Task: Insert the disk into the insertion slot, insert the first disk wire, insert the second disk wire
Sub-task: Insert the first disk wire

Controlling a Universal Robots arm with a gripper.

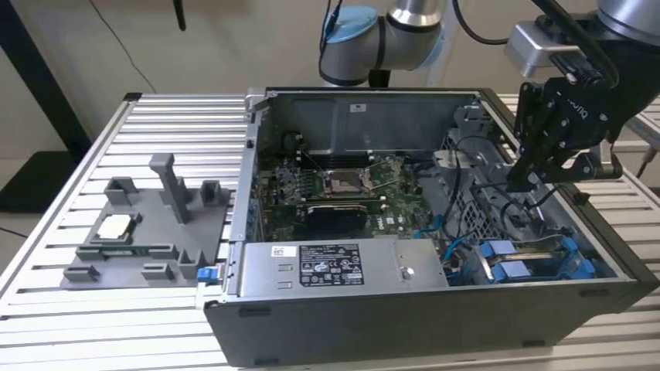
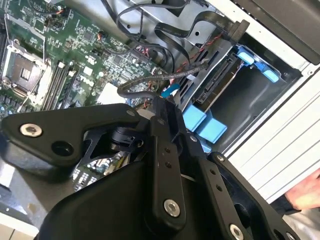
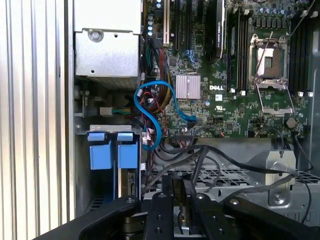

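Gripper: inside the computer case, among black cables; jaws nearly closed, hold unclear.
Disk: seated in its bay, blue carrier around it.

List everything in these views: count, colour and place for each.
computer case: one, dark grey, open, on the table.
table: one, silver, slatted, under everything.
motherboard: one, green, inside the case.
power supply: one, silver, labelled, at the case's near wall.
disk: one, grey in a blue carrier, in the drive bay.
blue cable: one, looped beside the bay.
black cables: several, draped near the bay.
fixture plate: one, grey, on the table at the exterior view's left.
arm: one, silver and blue, behind the case.
gripper: one, black, reaching into the case at the exterior view's right.
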